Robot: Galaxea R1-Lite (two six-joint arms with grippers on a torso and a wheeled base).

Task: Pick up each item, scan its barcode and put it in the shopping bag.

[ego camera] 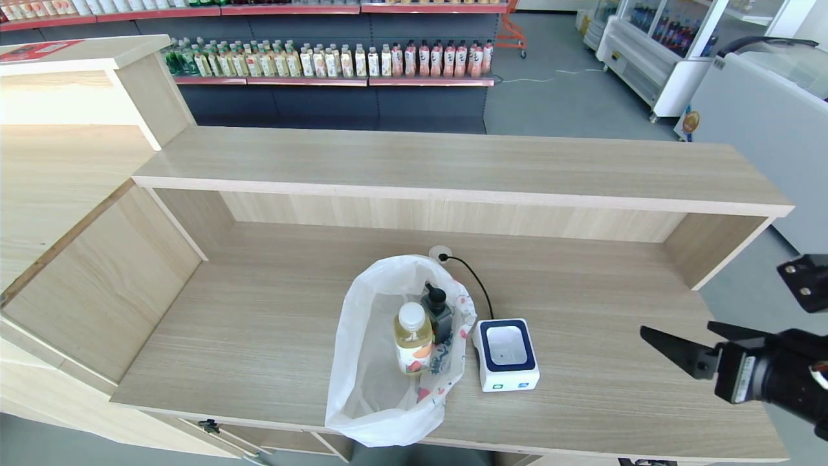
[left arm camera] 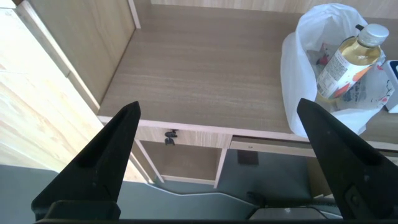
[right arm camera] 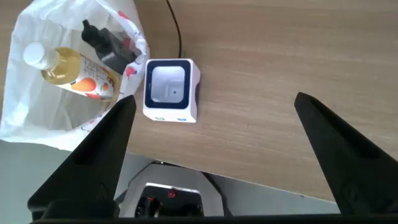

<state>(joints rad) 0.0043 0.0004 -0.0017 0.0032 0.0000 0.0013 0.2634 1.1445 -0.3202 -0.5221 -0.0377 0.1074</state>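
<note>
Left gripper (left arm camera: 214,158) hanging off the front of the counter (ego camera: 259,336), jaws wide apart, right gripper (ego camera: 702,346) hovering by its right end, jaws spread too, shopping bag (ego camera: 381,388) sitting open, holding a juice bottle (ego camera: 413,336) and a dark pump bottle (ego camera: 438,316), scanner (ego camera: 506,353) standing just beside, stocked shelves (ego camera: 323,61) running behind.

One counter (ego camera: 259,336) carries one white shopping bag (ego camera: 362,388). Inside the bag are two items: one bottle (ego camera: 413,340) of yellow drink and one dark pump dispenser (ego camera: 438,314) (its body partly hidden behind the bottle). Just beside the bag stands one scanner (ego camera: 506,354), and one black cable (ego camera: 475,278) curves past the bag's far edge.
</note>
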